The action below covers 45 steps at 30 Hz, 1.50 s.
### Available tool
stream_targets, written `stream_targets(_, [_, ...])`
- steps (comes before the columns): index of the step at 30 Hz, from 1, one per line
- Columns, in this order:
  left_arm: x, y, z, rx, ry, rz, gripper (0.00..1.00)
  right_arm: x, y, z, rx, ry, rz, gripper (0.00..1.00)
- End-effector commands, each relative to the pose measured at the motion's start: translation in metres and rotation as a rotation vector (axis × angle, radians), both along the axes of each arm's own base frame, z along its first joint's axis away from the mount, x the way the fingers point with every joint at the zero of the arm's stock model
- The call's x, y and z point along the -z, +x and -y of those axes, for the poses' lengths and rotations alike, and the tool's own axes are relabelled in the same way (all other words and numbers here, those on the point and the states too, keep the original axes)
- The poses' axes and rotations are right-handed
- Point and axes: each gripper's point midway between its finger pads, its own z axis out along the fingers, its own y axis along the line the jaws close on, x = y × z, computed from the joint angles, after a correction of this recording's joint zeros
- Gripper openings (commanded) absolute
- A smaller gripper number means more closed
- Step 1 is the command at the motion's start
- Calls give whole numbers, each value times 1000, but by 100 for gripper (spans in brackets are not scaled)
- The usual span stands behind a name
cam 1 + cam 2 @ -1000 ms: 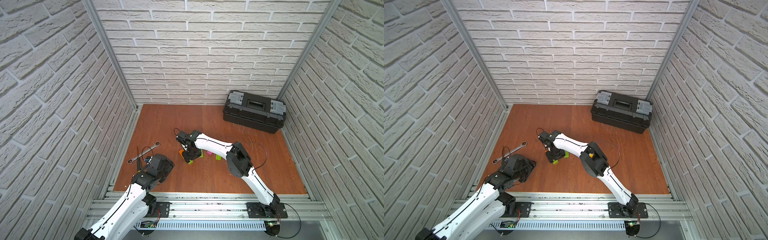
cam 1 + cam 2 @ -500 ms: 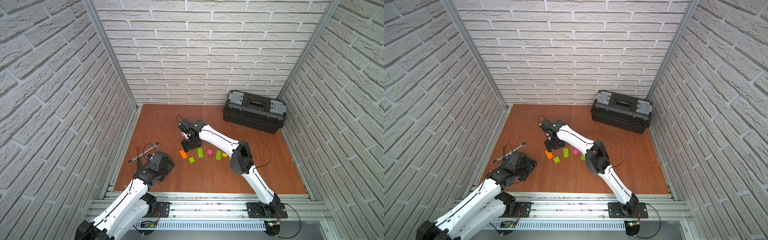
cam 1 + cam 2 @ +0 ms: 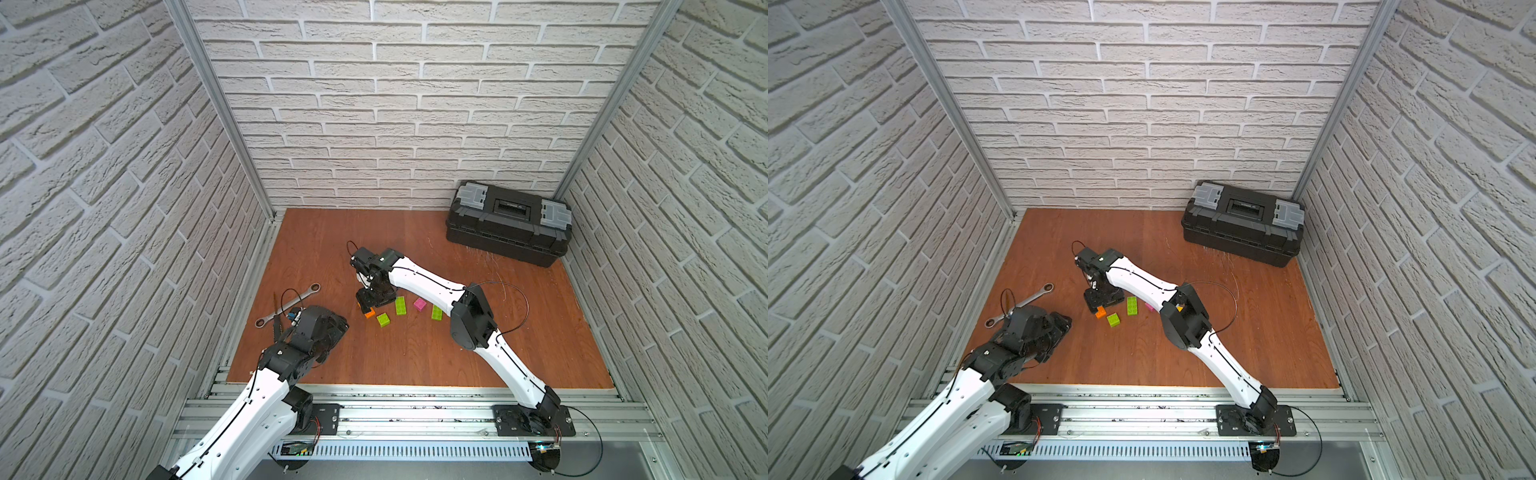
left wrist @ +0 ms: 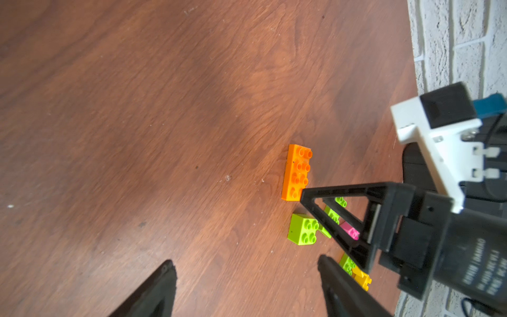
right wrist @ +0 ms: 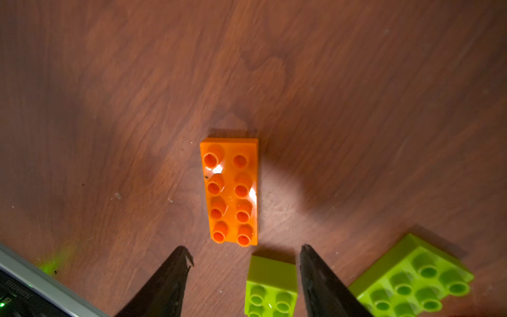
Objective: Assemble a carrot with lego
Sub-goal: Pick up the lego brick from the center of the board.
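Observation:
The lego lies loose and apart on the wooden floor; no carrot is in view. An orange brick (image 5: 231, 189) (image 3: 369, 314) lies studs up just ahead of my right gripper (image 5: 246, 250) (image 3: 369, 303), which hovers open. A small lime green brick (image 5: 270, 280) (image 3: 383, 319) shows between its fingers, untouched. Two more green bricks (image 3: 400, 305) (image 3: 436, 312) and a pink one (image 3: 419, 304) lie to the right. A yellow brick (image 4: 362, 278) peeks out in the left wrist view. My left gripper (image 4: 247, 263) (image 3: 338, 328) is open and empty, left of the bricks.
A metal wrench (image 3: 289, 309) and a black-handled screwdriver (image 3: 275, 322) lie by the left wall, behind my left arm. A black toolbox (image 3: 509, 224) (image 3: 1244, 224) stands at the back right. Brick walls close in three sides.
My right gripper pulled back from over the bricks, uncovering them, then came forward again to the orange brick. The left arm has barely moved.

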Motion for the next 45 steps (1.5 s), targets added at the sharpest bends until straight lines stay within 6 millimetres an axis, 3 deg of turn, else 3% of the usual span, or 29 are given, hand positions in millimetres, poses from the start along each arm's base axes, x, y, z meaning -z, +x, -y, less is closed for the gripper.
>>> stream_targets(1, [-6, 3, -4, -13, 13, 21, 85, -3, 1, -16, -31, 38, 32, 66])
stream_targets(14, [-3, -1, -5, -9, 18, 9, 85, 21, 4, -17, -15, -54, 89, 65])
stream_targets(30, [3, -6, -7, -15, 17, -3, 85, 19, 19, -20, 21, -56, 163, 59])
stream_targets(45, [11, -9, -9, -26, 11, -12, 82, 25, 17, -23, 27, -46, 143, 49])
